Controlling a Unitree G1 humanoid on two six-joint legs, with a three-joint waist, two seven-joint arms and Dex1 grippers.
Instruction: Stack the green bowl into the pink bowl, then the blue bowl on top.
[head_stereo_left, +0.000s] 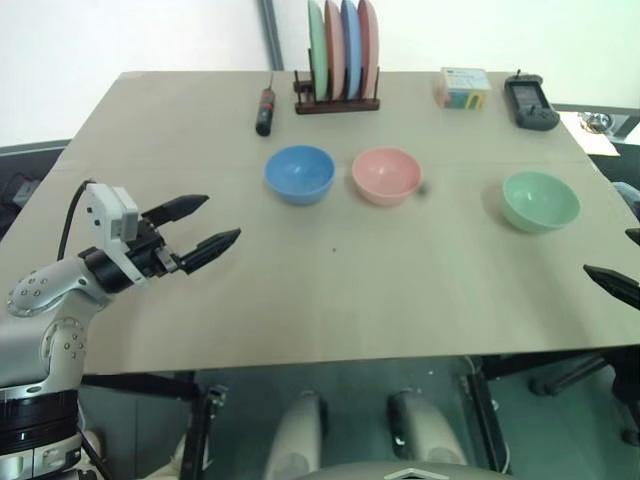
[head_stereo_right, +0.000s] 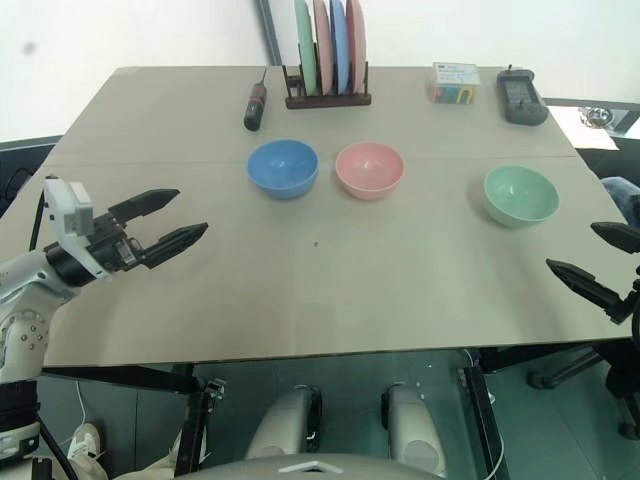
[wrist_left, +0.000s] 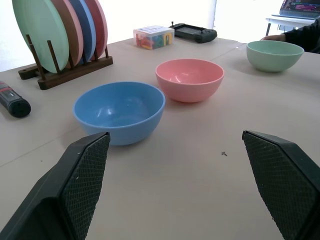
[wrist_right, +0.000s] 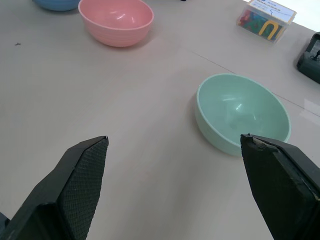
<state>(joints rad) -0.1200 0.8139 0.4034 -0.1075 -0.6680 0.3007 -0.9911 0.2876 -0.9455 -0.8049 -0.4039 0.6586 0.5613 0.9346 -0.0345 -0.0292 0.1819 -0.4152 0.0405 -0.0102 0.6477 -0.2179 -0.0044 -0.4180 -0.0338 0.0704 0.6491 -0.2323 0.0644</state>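
Grippers: left gripper (head_stereo_left: 203, 227) and right gripper (head_stereo_right: 590, 258) wide open, empty
Risk: green bowl (head_stereo_right: 520, 194), right of pink bowl (head_stereo_right: 369, 169), may skid when pinched

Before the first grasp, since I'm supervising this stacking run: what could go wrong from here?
1. The green bowl sits near the table's right edge; a clumsy approach by the open right gripper could push it off.
2. The pink bowl and blue bowl stand close together, so lowering the green one in might bump the blue.
3. The smooth round bowls may slip between the narrow fingers.
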